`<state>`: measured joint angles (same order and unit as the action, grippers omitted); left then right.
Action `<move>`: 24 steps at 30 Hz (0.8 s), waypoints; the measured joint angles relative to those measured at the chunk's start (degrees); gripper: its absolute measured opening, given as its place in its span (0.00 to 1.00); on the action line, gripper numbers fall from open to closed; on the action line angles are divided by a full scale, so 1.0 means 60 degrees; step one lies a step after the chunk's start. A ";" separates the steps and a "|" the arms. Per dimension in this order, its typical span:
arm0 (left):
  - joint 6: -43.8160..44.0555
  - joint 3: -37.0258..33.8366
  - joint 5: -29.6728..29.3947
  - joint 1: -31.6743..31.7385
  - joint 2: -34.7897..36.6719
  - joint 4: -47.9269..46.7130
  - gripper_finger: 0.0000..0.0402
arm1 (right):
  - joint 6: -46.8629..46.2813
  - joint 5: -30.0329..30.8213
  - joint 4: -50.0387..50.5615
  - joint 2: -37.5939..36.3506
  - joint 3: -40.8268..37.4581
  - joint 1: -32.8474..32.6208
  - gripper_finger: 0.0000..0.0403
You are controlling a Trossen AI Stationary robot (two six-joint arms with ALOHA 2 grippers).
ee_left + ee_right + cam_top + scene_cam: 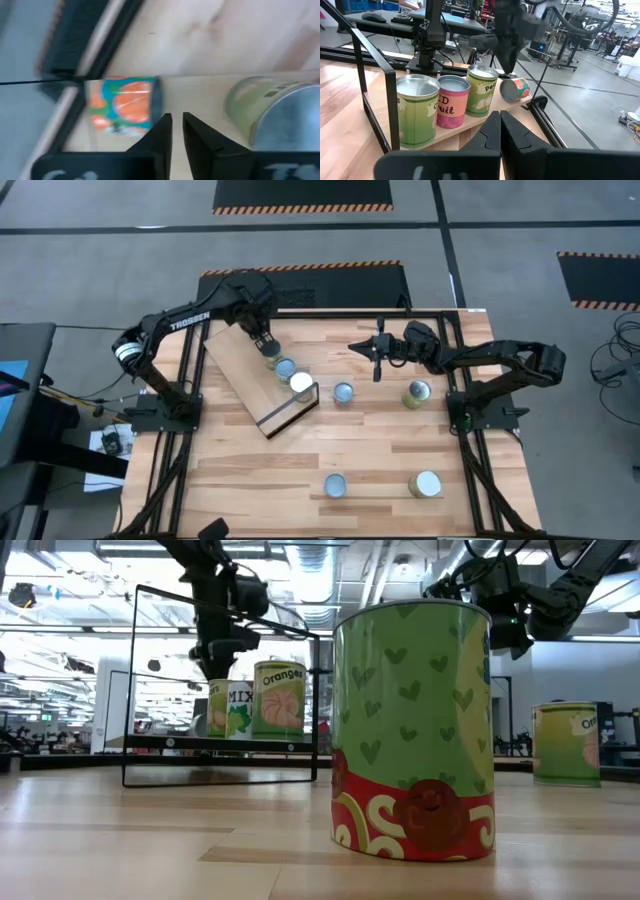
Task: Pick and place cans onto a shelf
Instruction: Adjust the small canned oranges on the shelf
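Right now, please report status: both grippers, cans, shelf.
Left gripper over shelf, nothing held. Right gripper shut, empty. Three cans upright on shelf, fallen can beside them. Four cans on table.

My overhead camera looks straight down on the whole worktop (340, 460) and both arms. My low one sits at worktop level, tight against one can (413, 730), facing the room. Each wrist camera looks forward past its own fingers; the right wrist, low and overhead views share the shelf (370, 70).
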<state>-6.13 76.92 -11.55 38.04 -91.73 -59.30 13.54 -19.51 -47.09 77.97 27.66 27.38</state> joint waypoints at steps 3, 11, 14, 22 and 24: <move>0.0029 -0.0045 -0.0906 -0.0102 -0.0027 -0.0082 0.15 | 0.0000 0.0000 -0.0001 0.0000 0.0000 0.0000 0.03; -0.0526 -0.0058 -0.1461 0.0046 -0.0446 0.0341 0.35 | -0.0004 -0.0004 0.0025 0.0000 0.0000 -0.0004 0.03; -0.0737 -0.0058 -0.1401 0.0251 -0.0530 0.0331 0.41 | -0.0004 -0.0002 0.0054 0.0000 0.0000 -0.0004 0.03; -0.0850 -0.0058 -0.1530 0.0528 -0.0186 0.0690 0.37 | -0.0004 0.0000 0.0092 0.0000 0.0000 0.0000 0.03; -0.0852 -0.0058 -0.1527 0.0524 0.0101 0.0907 0.30 | -0.0004 0.0000 0.0107 0.0000 0.0000 0.0000 0.03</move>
<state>-11.25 76.58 -20.71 41.19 -91.12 -53.86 13.52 -19.51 -46.45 77.97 27.66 27.38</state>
